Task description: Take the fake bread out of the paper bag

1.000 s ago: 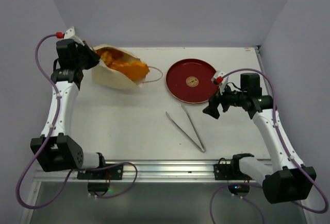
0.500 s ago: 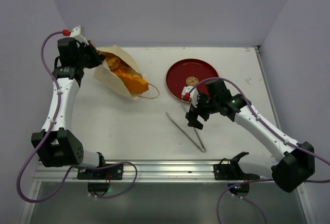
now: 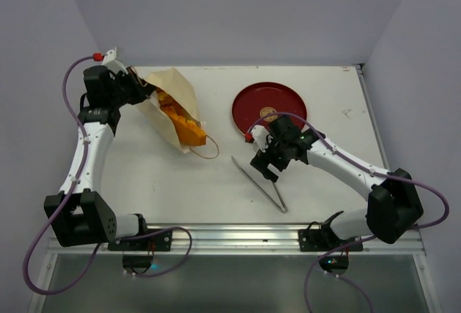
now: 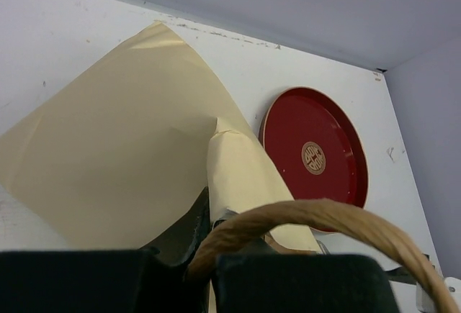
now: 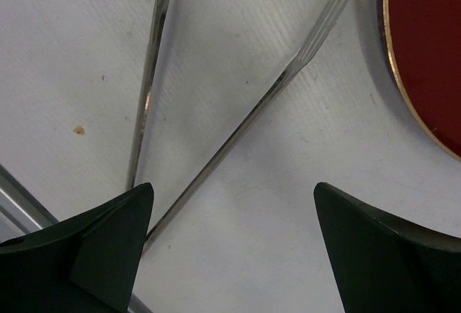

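We see the small cream-tan paper bag [image 3: 175, 88] lifted off the white table [image 3: 144, 183] near its far-left corner, close to the left wall. The left gripper [image 3: 141, 87] is clamped on the bag's upper end. The mouth tips down toward the near right. The orange fake bread [image 3: 184, 122] sits just inside the mouth, and the brown cord handle [image 4: 317, 212] dangles below. Bare tabletop lies between the bag and the metal tongs [image 5: 238, 127] at mid-table. The round red plate [image 3: 288, 104] lies beyond them, nearer the far edge. The right gripper [image 3: 266, 169] hovers over the tongs, fingers [image 5: 108, 248] spread wide. Half a second ago that arm was further right, and the bag was tipped less steeply.
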